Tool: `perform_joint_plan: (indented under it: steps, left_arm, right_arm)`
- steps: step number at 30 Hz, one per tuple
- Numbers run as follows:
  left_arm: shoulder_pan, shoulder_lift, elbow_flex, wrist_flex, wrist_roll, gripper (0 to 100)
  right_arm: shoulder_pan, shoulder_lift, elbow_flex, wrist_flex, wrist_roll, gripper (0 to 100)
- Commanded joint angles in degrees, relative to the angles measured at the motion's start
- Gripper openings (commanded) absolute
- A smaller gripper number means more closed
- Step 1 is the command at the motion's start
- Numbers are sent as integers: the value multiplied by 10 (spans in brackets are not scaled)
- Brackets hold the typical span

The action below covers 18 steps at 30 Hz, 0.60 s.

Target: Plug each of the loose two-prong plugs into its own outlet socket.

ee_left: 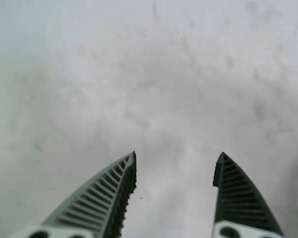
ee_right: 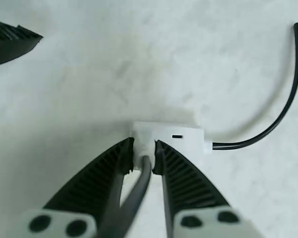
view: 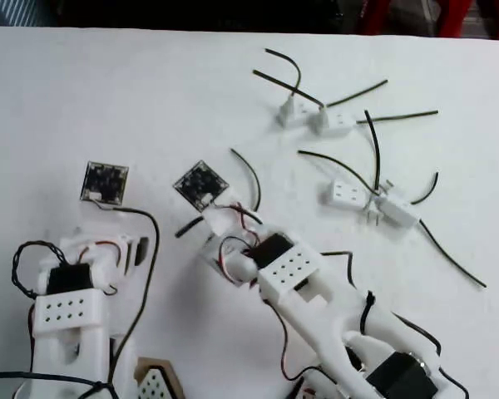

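The white bench [view: 150, 100] carries two arms: the right arm [view: 333, 316] stretches toward mid-bench, and the left arm [view: 62, 316] sits at the near left. I judge most of the task is still to do. At the far right a socket [view: 347, 193] and a plug [view: 397, 209] lie just beside each other with the prongs bare, so they are not joined. Behind them two blocks [view: 333, 123] touch, but I cannot tell whether they are mated. The right gripper [ee_right: 144, 146] has its fingers [ee_right: 184, 183] pinched nearly shut on the near end of a white connector [ee_right: 171, 136]. One wire [ee_right: 283, 99] leaves the connector's side and another runs back between the fingers. The left gripper [ee_left: 176, 161] hangs over bare bench with its fingers wide apart, holding nothing.
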State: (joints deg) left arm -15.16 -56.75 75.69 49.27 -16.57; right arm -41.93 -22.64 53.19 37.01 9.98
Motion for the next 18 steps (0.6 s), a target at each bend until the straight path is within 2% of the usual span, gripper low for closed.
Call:
perform_joint_plan:
  steps: [1, 13, 18]
  left_arm:
    - [-1, -14, -4, -11, 3, 255]
    - [-1, -14, -4, -11, 3, 255]
    - [-1, -14, -4, -11, 3, 255]
  right_arm:
    - [7, -10, -19, 8, 0, 18]
    - [4, 53, -24, 4, -1, 18]
    - [4, 91, -40, 8, -31, 18]
